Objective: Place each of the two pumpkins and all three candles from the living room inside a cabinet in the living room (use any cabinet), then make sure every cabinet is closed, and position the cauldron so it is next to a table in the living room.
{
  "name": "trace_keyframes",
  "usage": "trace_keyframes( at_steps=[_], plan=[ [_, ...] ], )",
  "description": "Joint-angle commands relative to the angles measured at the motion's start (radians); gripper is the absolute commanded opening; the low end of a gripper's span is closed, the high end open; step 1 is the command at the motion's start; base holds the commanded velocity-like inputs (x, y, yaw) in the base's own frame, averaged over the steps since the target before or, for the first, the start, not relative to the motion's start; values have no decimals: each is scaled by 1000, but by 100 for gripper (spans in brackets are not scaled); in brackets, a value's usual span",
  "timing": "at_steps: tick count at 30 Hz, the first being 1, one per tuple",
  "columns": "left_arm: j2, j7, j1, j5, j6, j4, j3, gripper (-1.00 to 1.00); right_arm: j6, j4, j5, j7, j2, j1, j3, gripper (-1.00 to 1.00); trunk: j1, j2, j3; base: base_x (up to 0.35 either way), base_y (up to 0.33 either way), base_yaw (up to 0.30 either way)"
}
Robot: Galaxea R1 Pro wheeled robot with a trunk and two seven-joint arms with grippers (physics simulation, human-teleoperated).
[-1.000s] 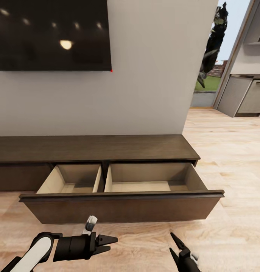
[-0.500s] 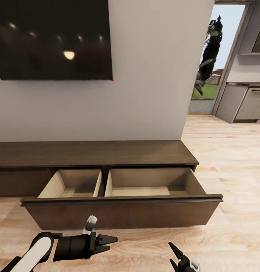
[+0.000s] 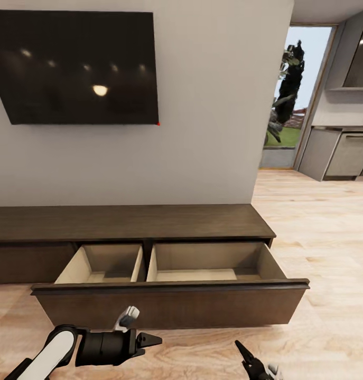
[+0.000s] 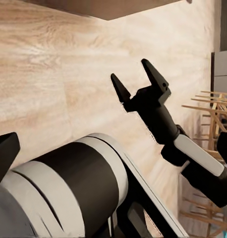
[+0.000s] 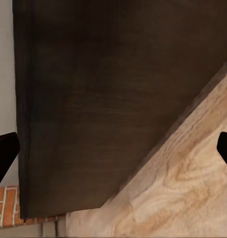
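My two arms hang low over the pale wood floor (image 3: 329, 248) in front of the cabinet (image 3: 128, 221), a long, low dark-brown unit set against a grey wall. Its wide drawer (image 3: 170, 303) stands pulled out toward me, the dark front panel between my arms and the two beige compartments behind it. As far as I can see into them, both compartments hold nothing; the drawer front hides the nearer part of each floor.

My left gripper (image 3: 149, 340) sits just short of the drawer front, pointing across toward my right side. Its fingers are spread wide apart with nothing between them. My right gripper (image 3: 248, 354) shows at the lower edge of the head view, well apart from the left; the left wrist view catches it (image 4: 138, 82) above bare floor with its fingers (image 4: 155, 74) spread wide and holding nothing. The right wrist view looks straight at the dark drawer front (image 5: 123, 99) where it meets the floor, with the two fingertips at opposite edges of the picture.

Above the cabinet, a large black television (image 3: 78, 68) hangs on the wall, reflecting ceiling lights. To my right the wall ends at a doorway (image 3: 295, 100) that opens onto greenery and sky, and beyond it stand grey kitchen units (image 3: 342, 153). Pale wooden chairs (image 4: 215, 114) show at the edge of the left wrist view, beyond the right arm.
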State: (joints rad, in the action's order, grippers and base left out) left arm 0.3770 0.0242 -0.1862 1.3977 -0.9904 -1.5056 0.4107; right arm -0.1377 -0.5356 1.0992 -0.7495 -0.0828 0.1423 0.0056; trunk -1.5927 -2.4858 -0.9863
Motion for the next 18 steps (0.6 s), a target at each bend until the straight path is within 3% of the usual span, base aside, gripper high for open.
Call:
trace_keyframes(
  at_steps=[1,5,18],
  plan=[
    [1,19,-1,4,-1,-1,0,100,13,0,9,-5,-1,0,1,100,4,7,2,0,0,0],
    [-2,92,-2,4,0,0,-1,100,45,0,8,1,0,0,2,100,19,35,15,0,0,0],
    [-3,105,-2,1,7,-1,-1,100,52,0,-4,-8,0,0,2,100,69,126,56,0,0,0]
  ],
)
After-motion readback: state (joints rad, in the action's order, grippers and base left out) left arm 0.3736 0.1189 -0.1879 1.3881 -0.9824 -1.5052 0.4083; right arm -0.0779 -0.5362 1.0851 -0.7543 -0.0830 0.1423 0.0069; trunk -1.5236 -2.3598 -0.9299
